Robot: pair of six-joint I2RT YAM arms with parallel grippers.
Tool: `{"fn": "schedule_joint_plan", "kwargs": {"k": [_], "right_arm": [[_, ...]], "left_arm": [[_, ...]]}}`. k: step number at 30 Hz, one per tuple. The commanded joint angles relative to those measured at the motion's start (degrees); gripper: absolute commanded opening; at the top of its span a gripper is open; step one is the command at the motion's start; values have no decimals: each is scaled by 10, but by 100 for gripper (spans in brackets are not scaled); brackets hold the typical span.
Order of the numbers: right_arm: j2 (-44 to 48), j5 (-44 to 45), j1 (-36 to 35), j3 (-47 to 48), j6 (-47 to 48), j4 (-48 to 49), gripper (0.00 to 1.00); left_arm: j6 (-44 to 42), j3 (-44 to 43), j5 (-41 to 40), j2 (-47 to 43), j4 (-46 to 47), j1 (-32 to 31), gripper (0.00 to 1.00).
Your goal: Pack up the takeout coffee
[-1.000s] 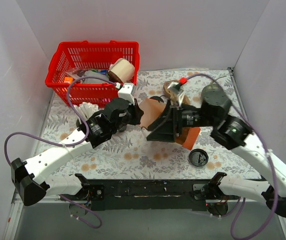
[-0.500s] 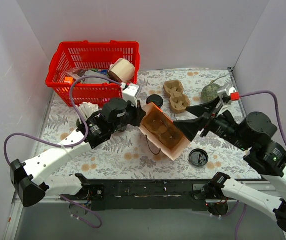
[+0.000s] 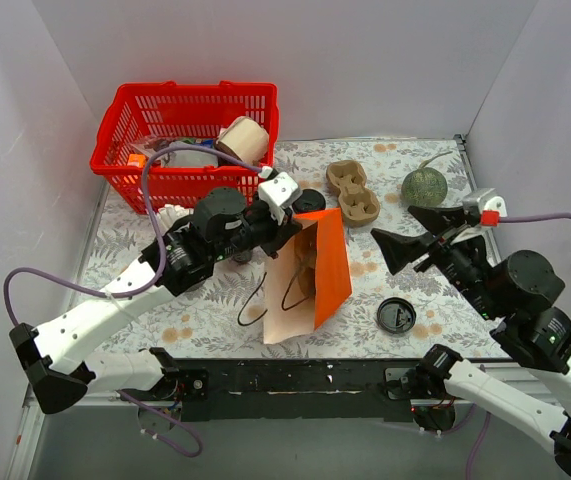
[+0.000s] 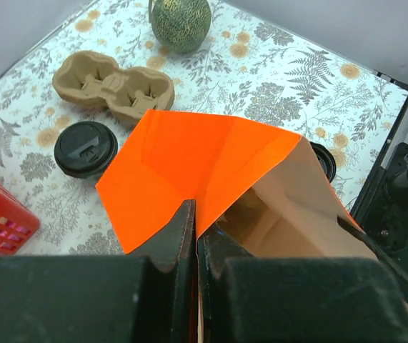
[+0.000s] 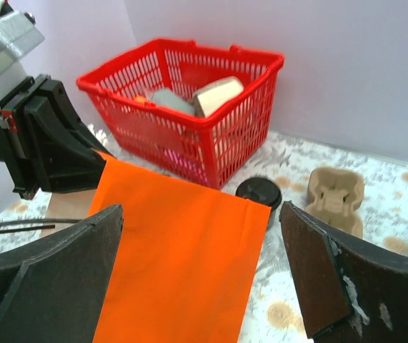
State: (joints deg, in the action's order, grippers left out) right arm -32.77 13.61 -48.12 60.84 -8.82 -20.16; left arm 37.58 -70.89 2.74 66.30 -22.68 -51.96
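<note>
My left gripper (image 4: 195,214) is pinched tight on the top edge of an orange-and-brown paper bag (image 3: 315,265). The bag hangs with its mouth open above the flower-patterned table (image 3: 205,310). My right gripper (image 3: 412,233) hangs to the right of the bag, jaws spread wide, holding nothing. The takeout coffee (image 3: 310,199), a small round black cup, sits on the table just behind the bag, near a red plastic basket (image 3: 195,90).

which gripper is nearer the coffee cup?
Left. The left gripper, shut on the orange bag, is beside the coffee cup; the right gripper, open, is past the cardboard carrier.
</note>
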Motion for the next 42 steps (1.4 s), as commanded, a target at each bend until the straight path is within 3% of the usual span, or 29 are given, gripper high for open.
{"fn": "schedule_joint_plan", "kwargs": {"k": [1, 10, 16, 21, 24, 29, 31, 32, 37, 42], "right_arm": [[13, 27, 0, 2, 52, 46, 98], [-24, 61, 0, 48, 48, -28, 98], [-79, -8, 0, 85, 43, -93, 98], [-135, -125, 0, 130, 31, -144, 98], [-154, -48, 0, 166, -4, -176, 98], [-172, 86, 0, 197, -94, -230, 98], [-192, 88, 0, 234, -120, -277, 98], [-211, 83, 0, 266, -153, -318, 98], [-266, 120, 0, 316, -221, -470, 98], [-251, 158, 0, 303, -278, -477, 97]], "left_arm": [[-38, -41, 17, 9, -20, -6, 0], [20, -102, -110, 73, -73, -24, 0], [50, -113, -146, 83, -80, -46, 0], [106, -140, -200, 93, -99, -52, 0], [174, -162, -254, 95, -122, -52, 0], [371, -202, -316, 109, -236, -52, 0], [432, -222, -334, 117, -295, -52, 0], [502, -224, -336, 118, -317, -52, 0], [603, -197, -360, 110, -362, -52, 0], [682, -160, -361, 95, -368, -52, 0]]}}
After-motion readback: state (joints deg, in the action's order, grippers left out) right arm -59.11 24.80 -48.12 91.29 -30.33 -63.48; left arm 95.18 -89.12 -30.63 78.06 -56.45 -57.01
